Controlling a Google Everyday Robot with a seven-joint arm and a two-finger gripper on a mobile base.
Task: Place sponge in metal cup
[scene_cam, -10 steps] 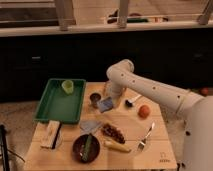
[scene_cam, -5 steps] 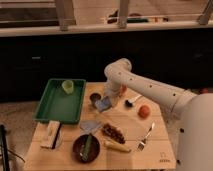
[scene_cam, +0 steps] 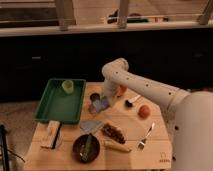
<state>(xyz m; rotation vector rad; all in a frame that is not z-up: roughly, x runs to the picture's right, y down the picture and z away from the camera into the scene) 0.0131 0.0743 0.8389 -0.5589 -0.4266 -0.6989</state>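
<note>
The metal cup (scene_cam: 93, 97) is a small dull grey tumbler standing on the wooden table, just right of the green tray. My gripper (scene_cam: 103, 101) hangs from the white arm that reaches in from the right, and it sits right beside the cup on its right. It is shut on the sponge (scene_cam: 101, 105), a small blue-grey block held at about the level of the cup's rim. The sponge's left edge nearly touches the cup.
A green tray (scene_cam: 52, 106) with a light green cup (scene_cam: 67, 86) lies at the left. An orange bowl (scene_cam: 121, 90) shows behind the arm. An orange ball (scene_cam: 144, 110), a scoop (scene_cam: 132, 101), a fork (scene_cam: 145, 136), a grey cloth piece (scene_cam: 90, 125) and a dark bowl (scene_cam: 86, 147) lie nearer the front.
My gripper has moved a little to the left and down with the sponge, closer to the metal cup. Nothing else on the table has moved.
</note>
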